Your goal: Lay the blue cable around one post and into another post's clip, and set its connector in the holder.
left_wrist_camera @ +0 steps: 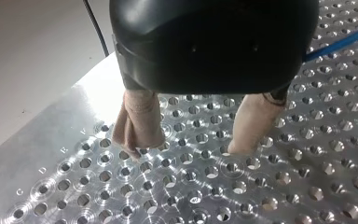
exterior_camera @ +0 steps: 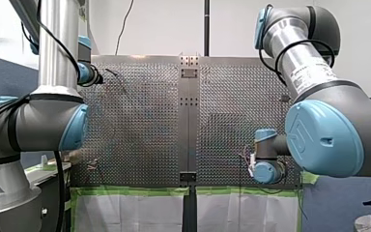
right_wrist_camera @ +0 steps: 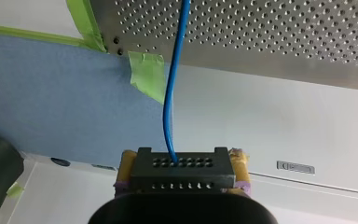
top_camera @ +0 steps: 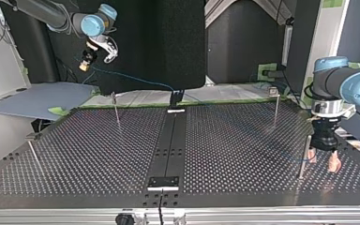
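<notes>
Right gripper point(top_camera: 83, 64), top view upper left: clamped on black connector point(right_wrist_camera: 182, 173), blue cable point(right_wrist_camera: 172, 84) attached. Left gripper point(left_wrist_camera: 189, 145): spread, empty, over perforated table point(left_wrist_camera: 284, 196).

Front view high, facing table point(exterior_camera: 140, 121); top view opposite, low; wrist views close-up; table shared.

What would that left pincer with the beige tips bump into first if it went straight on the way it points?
The perforated table. My left pincer points down at it, open, with nothing between its tips. They look almost on the surface, though the gap is hard to judge.
</notes>
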Motion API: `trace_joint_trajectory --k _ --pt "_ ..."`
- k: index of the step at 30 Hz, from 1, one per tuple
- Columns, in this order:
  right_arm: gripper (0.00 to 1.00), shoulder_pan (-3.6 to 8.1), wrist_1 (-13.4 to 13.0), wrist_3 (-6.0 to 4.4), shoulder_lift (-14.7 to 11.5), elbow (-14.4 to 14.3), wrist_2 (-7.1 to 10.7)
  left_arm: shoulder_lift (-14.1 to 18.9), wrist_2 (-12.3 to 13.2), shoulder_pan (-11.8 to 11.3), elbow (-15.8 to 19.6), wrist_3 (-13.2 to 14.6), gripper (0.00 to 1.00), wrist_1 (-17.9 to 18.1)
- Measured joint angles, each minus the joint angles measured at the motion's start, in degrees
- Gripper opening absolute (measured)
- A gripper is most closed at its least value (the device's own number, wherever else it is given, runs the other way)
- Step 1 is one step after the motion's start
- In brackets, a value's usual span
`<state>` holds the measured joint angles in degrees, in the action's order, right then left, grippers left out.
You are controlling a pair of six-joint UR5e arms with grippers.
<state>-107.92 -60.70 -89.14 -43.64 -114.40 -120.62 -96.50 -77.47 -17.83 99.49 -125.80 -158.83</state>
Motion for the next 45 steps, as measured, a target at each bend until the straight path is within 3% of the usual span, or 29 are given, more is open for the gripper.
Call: trace_joint_trajectory --k 5,11,18,25,31,38,45 --pt "0.00 2.51 -0.72 0.80 0.28 1.06 2.50 0.02 0.00 0.02 0.00 0.07 1.00 -0.02" --pt "0.00 5.53 -0.78 0.89 0.44 3.01 5.52 0.01 0.00 0.02 0.01 0.22 1.00 -0.03" --pt "0.00 8.38 -1.06 1.74 1.53 4.70 8.72 -0.01 0.00 -0.03 -0.01 0.29 1.00 -0.02" --pt "0.00 8.83 -1.07 3.58 3.07 6.78 11.74 0.00 0.00 0.01 -0.02 0.35 1.00 -0.15" --pt "0.00 8.69 -0.49 6.32 4.76 7.09 14.69 0.00 0.00 0.07 -0.02 0.53 1.00 -0.37" --pt "0.00 9.08 2.07 9.79 5.65 7.32 18.27 0.01 0.00 0.07 -0.02 0.72 1.00 -0.49" --pt "0.00 9.32 3.64 10.52 5.70 8.86 21.68 0.02 -0.29 0.15 -0.02 1.16 1.00 -0.84"
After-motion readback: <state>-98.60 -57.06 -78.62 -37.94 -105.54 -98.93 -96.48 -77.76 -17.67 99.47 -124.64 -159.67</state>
